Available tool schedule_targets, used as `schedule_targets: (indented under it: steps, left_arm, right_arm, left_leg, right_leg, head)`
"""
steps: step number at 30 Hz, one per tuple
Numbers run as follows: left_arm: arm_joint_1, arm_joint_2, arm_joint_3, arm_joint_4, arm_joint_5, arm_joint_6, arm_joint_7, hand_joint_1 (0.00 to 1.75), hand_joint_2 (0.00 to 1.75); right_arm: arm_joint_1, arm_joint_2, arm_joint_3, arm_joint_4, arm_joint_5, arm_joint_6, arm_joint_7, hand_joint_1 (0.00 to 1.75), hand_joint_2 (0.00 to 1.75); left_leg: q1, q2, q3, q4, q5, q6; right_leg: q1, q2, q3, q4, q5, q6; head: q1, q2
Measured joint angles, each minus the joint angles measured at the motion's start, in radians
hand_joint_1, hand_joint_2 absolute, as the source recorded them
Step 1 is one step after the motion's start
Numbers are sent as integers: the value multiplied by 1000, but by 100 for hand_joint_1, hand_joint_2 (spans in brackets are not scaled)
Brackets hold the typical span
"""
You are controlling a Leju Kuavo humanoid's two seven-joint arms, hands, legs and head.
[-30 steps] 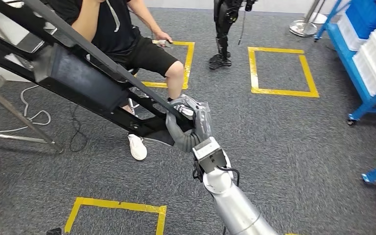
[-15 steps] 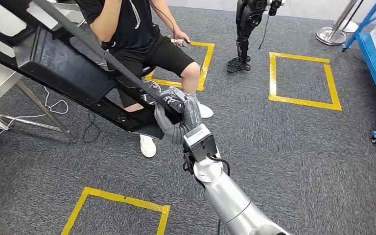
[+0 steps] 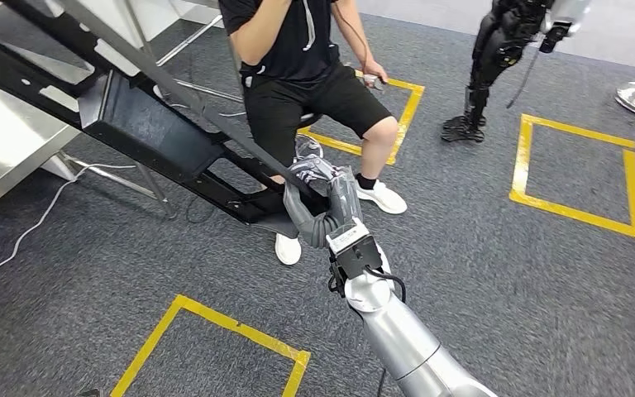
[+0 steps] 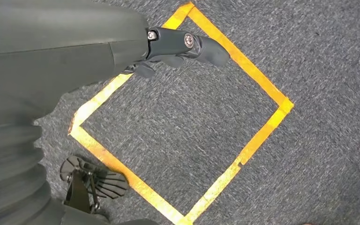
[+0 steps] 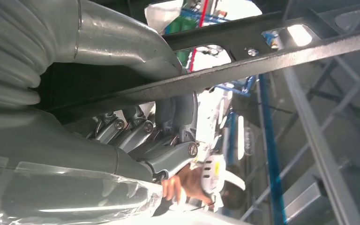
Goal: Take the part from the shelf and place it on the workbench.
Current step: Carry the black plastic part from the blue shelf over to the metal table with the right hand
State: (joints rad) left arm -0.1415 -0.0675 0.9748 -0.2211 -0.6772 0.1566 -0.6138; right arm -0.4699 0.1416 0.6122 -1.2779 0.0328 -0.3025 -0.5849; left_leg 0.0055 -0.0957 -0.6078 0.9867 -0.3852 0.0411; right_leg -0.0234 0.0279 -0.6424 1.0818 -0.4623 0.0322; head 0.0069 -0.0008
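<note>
Part: long black metal frame [image 3: 153, 136], held at its lower end, slanting up and away twd robot's left; far end runs out of the head view.
R hand: right hand [image 3: 318, 203] wrapped round the frame's bar, fingers curled under, thumb over; right wrist view shows fingers [image 5: 140, 133] closed on the dark bar. Firm hold, by the look of it.
L hand: left hand [image 4: 183, 44] hangs over the carpet, nothing in it; fingers seem loosely curled, can't tell how far apart.
Shelf: blue rack shows in right wrist view; pick-up judged done; part is off it and in the air.
Workbench: steel surface [image 3: 4, 145] at far left of head view, prob the bench; frame's upper length passes above/near it, can't tell if touching.
Left to do: carry on twd bench, lower frame flat, let go. Roughly mid-task, transport leg.
Bystander: seated person [image 3: 302, 74], black top and shorts, just behind the frame's lower end; shoe [image 3: 288, 248] near R hand.
Risk: long load held at one end, prob swings wide; person's legs close to its path.
Floor: grey carpet, yellow tape square [image 3: 215, 347] near robot's feet.
Other: 2nd dark humanoid [image 3: 496, 58] standing well apart, beyond the person.
</note>
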Motion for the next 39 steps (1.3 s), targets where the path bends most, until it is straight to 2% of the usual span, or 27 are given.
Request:
schedule_targets:
  steps: [1,2,4,5,7,9,11,12,13,14,16,17,18,20,21,22,24,26,27,28,30,31,32,33,35,37,39]
  left_arm:
    - [0,-1,-1,0,-1,-2,1,0,175]
    - [0,-1,-1,0,-1,-3,3,0,175]
    - [1,-1,-1,0,-1,-6,4,0,175]
    - [2,-1,-1,0,-2,-6,5,0,175]
    - [2,-2,-1,0,-2,-8,6,0,175]
    - [-1,-2,-1,0,-2,-8,6,0,175]
    - [-2,-2,-1,0,2,-11,7,0,175]
    - [-2,-3,-1,0,4,-13,7,0,175]
    - [-1,-3,-1,0,7,-16,7,0,175]
    - [-2,-2,0,0,10,-19,7,0,175]
    - [-4,-1,0,-1,12,-22,8,0,175]
    - [-6,0,0,-1,13,-22,8,0,175]
    - [-8,1,0,-2,15,-23,8,0,175]
    - [-8,4,0,-2,18,-24,9,0,175]
    - [-7,4,0,-2,21,-25,9,0,175]
    - [-7,3,0,-2,23,-28,9,0,175]
    - [-11,0,0,-2,30,-33,9,0,175]
    - [-15,-3,0,-2,34,-37,10,0,175]
    - [-14,-4,0,-2,36,-39,11,0,175]
    - [-14,-5,0,-2,37,-40,12,0,175]
    - [-13,-7,1,-2,38,-41,12,0,175]
    - [-13,-7,1,-2,37,-41,12,0,175]
    - [-13,-6,1,-2,37,-41,12,0,175]
    - [-13,-6,1,-2,38,-41,13,0,175]
    - [-9,-6,2,-2,46,-44,13,0,175]
    - [-5,-6,7,-2,59,-50,13,0,175]
    - [-7,-5,13,-2,69,-55,13,0,175]
  right_arm:
    - [2,-2,-1,-5,2,-1,1,175,175]
    - [4,-4,-1,-10,4,-2,2,175,175]
    - [9,-4,-2,-18,8,-4,4,175,175]
    - [11,-4,-2,-22,9,-4,5,175,175]
    - [13,-2,-2,-31,11,-6,9,175,175]
    - [17,-1,-4,-37,13,-7,14,175,175]
    - [25,-3,-6,-40,17,-8,18,175,175]
    - [28,-3,-6,-41,19,-8,20,175,175]
    - [31,-3,-6,-44,21,-7,23,175,175]
    - [33,-3,-6,-47,23,-6,25,175,175]
    - [34,-2,-6,-56,26,-4,28,175,175]
    - [34,-2,-6,-60,27,-3,29,175,175]
    - [35,-2,-6,-64,27,-2,29,175,175]
    - [36,0,-7,-70,27,-1,31,175,175]
    - [37,0,-7,-72,28,0,32,175,175]
    - [37,1,-7,-75,29,0,32,175,175]
    - [39,-3,-10,-78,31,2,34,175,175]
    - [46,-10,-13,-78,30,3,35,175,175]
    - [50,-13,-14,-78,31,3,35,175,175]
    - [52,-14,-14,-78,31,4,35,175,175]
    - [53,-16,-14,-78,32,4,35,175,175]
    - [52,-16,-14,-78,33,5,35,175,175]
    - [52,-16,-14,-79,33,6,35,175,175]
    - [52,-15,-15,-79,34,8,35,175,175]
    - [53,-13,-16,-80,39,12,35,175,175]
    - [53,-7,-16,-81,45,17,35,175,175]
    - [53,-3,-18,-81,47,19,35,175,175]
  left_leg:
    - [0,-10,-4,9,-6,-8]
    - [1,-17,-10,16,-10,-14]
    - [5,-29,-19,20,-13,-24]
    - [8,-25,-22,23,-15,-28]
    - [10,21,-41,67,-40,-36]
    - [12,77,-98,184,-97,-44]
    - [15,92,-159,297,-137,-47]
    - [15,94,-168,308,-133,-45]
    - [14,96,-154,278,-111,-41]
    - [10,107,-120,215,-79,-33]
    - [-4,147,-47,85,-34,-13]
    - [-11,163,-26,49,-27,-5]
    - [-17,167,-21,37,-29,1]
    - [-16,145,-13,21,-23,10]
    - [-14,133,-4,7,-17,15]
    - [-10,121,6,-7,-9,21]
    - [-6,98,18,-23,1,28]
    - [-4,70,16,-22,2,29]
    - [-3,54,16,-20,1,27]
    - [-1,39,15,-17,-1,23]
    - [6,10,13,-4,-10,8]
    - [8,-2,8,7,-16,-2]
    - [9,-11,2,16,-22,-11]
    - [9,-18,-5,22,-25,-19]
    - [13,-26,-12,26,-28,-26]
    - [17,8,-21,50,-43,-32]
    - [18,67,-64,144,-90,-39]
  right_leg:
    - [-4,13,22,-50,21,0]
    - [-5,23,34,-75,31,-5]
    - [-2,14,35,-78,33,-23]
    - [-1,7,36,-79,34,-30]
    - [-3,-9,41,-81,34,-42]
    - [3,-29,46,-82,29,-54]
    - [12,-51,48,-82,25,-61]
    - [15,-61,49,-82,23,-63]
    - [18,-71,51,-82,21,-64]
    - [21,-81,54,-82,18,-64]
    - [27,-99,62,-84,13,-62]
    - [28,-108,65,-85,11,-59]
    - [28,-117,67,-86,8,-55]
    - [29,-133,70,-89,4,-47]
    - [30,-125,69,-82,0,-44]
    - [31,-105,62,-63,-9,-43]
    - [25,-51,12,40,-50,-46]
    - [16,-30,-55,160,-91,-42]
    - [10,-29,-71,182,-92,-34]
    - [4,-29,-65,161,-75,-21]
    - [-10,-14,-7,33,-18,6]
    - [-15,-3,24,-26,3,11]
    - [-17,5,42,-61,14,9]
    - [-15,10,46,-70,15,0]
    - [-12,0,45,-68,15,-18]
    - [-12,-12,50,-70,13,-31]
    - [-7,-28,58,-71,8,-44]
  head:
    - [0,0]
    - [0,0]
    - [0,0]
    - [-1,0]
    - [-6,0]
    - [-11,0]
    - [-11,0]
    - [-12,0]
    - [-12,0]
    - [-12,0]
    - [-10,0]
    - [-10,0]
    - [-9,0]
    - [-10,0]
    - [-9,0]
    - [-9,0]
    - [-4,0]
    - [0,0]
    - [1,0]
    - [1,0]
    - [0,0]
    - [2,0]
    - [3,0]
    - [2,0]
    - [1,0]
    - [-3,0]
    - [-8,0]
